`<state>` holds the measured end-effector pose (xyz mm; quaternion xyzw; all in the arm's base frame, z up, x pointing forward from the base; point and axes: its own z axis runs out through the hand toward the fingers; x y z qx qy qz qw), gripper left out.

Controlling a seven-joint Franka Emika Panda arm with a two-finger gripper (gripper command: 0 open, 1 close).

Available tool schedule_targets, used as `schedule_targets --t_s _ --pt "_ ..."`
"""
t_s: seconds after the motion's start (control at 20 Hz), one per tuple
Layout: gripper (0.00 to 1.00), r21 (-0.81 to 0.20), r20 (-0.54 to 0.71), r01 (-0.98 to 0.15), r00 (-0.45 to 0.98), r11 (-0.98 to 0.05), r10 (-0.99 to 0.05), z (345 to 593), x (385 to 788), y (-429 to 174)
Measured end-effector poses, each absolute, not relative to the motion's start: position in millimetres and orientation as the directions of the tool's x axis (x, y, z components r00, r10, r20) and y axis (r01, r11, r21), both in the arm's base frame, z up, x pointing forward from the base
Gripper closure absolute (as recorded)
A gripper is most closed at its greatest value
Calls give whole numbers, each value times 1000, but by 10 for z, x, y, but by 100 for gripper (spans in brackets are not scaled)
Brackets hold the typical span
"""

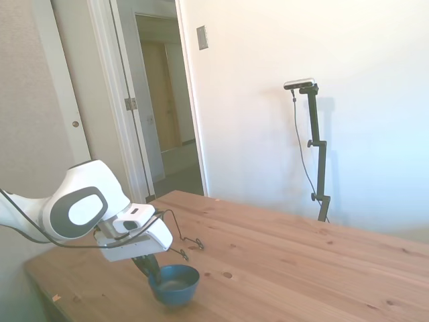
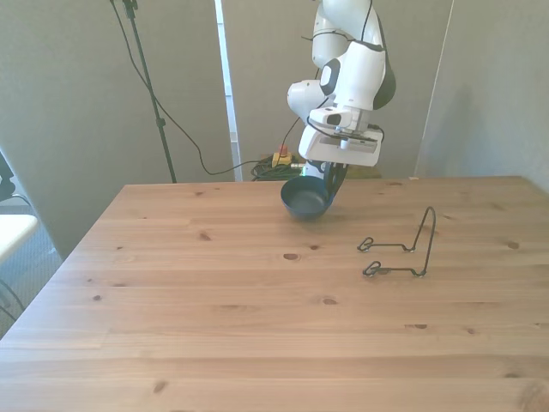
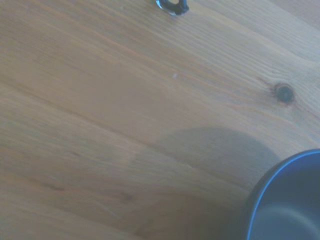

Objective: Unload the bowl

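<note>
Bowl (image 2: 306, 197) already off wire rack (image 2: 403, 245), well apart from it near table (image 2: 257, 326) far edge, gripper (image 2: 333, 182) pinching its rim w/ fingers closed; release left.

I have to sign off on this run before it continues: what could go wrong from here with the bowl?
1. The end effector seems to pinch only one side of the bowl rim, so the bowl could tilt or slip out.
2. The bowl sits near the table's far edge in the front view; a slip or nudge there might send it off the table.
3. The wire rack lies apart on the front view's right; a sweep that way could knock it.
</note>
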<state>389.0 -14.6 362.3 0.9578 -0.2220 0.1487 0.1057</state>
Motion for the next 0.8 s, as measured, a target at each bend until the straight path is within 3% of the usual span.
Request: schedule_targets --t_s 0.05,0.8 --pt "0 143 336 -454 858 -879 -389 3562 3912 -154" --pt "0 82 379 -446 841 -891 -386 3576 4033 -19"
